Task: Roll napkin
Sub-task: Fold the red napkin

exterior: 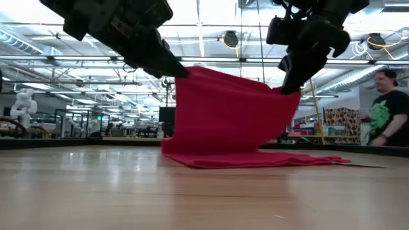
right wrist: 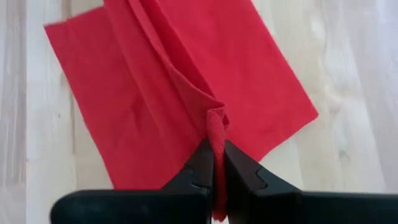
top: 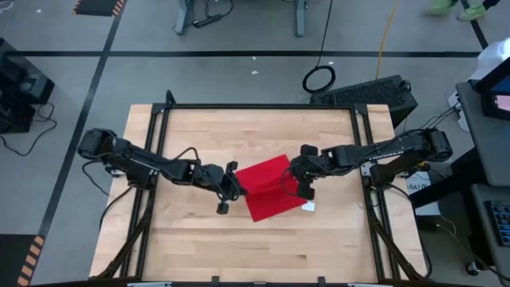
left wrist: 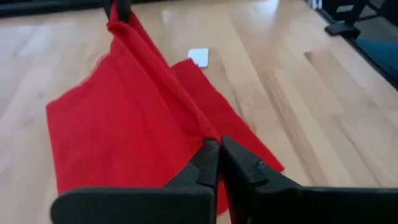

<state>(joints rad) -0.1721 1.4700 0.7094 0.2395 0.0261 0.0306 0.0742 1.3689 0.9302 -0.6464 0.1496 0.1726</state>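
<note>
Holding: both hands grip the red napkin (top: 267, 190) and carry a ridge of it above the wooden worktop (top: 199, 247).
Left hand (top: 233, 185): at mid-worktop on the napkin's left edge; in the left wrist view its fingers (left wrist: 239, 168) are pressed together on a fold of the cloth.
Right hand (top: 296, 185): at the napkin's right edge, facing the left hand; in the right wrist view its fingers (right wrist: 242, 171) are clamped on a narrow pleat that runs down between them.
Napkin, position: centre of the worktop, between the two hands, lying askew to the worktop edges in the high view.
Napkin, shape: in the low view the cloth (exterior: 230, 118) hangs as a sheet from the raised edge stretched between the two hands; its lower part rests flat on the worktop (exterior: 96, 191).
Napkin, ridge: the wrist views show a creased ridge running from one hand to the other, with cloth spread flat on both sides of it.
Tag: a small white tag (top: 308, 207) lies on the worktop at the napkin's corner near the right hand; it also shows beside the cloth in the left wrist view (left wrist: 199, 57).
Surroundings: a person in a dark shirt (exterior: 388, 115) stands in the room beyond the worktop.
</note>
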